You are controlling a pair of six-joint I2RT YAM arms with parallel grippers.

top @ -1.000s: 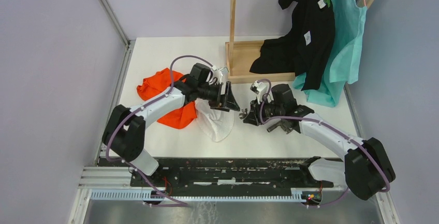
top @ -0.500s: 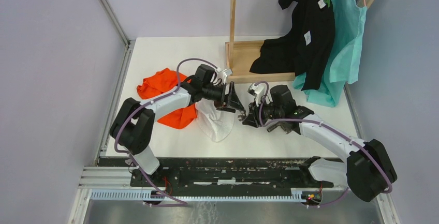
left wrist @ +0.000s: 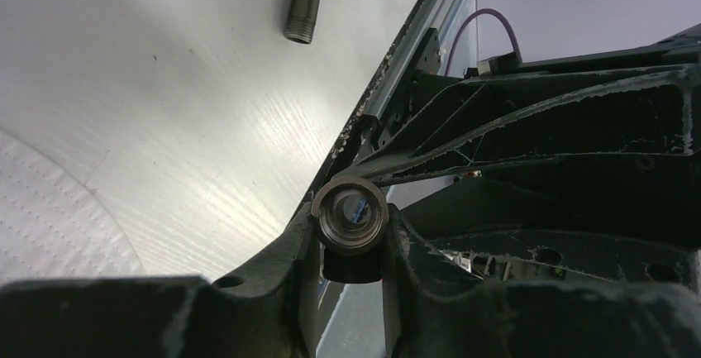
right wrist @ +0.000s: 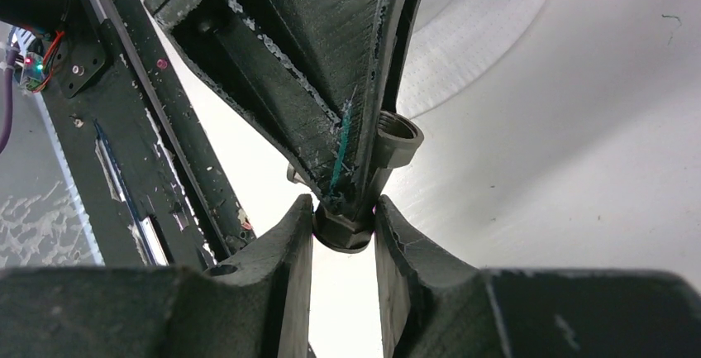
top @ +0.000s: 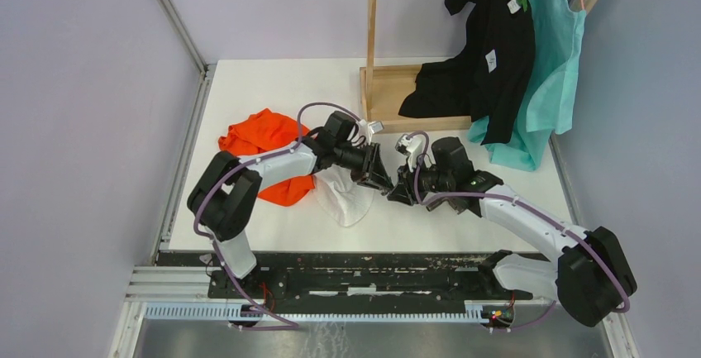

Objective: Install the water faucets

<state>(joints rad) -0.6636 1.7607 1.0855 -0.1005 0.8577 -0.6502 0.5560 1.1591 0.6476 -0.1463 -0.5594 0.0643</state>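
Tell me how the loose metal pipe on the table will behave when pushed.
The metal pipe is round, so it would probably roll on the flat table. Being metal, it is likely stiff and heavy for its size. Its shiny shaft may slip when gripped.

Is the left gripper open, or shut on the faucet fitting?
Shut on it: the left gripper has a finger against each side of the round faucet fitting, seen from its wrist.
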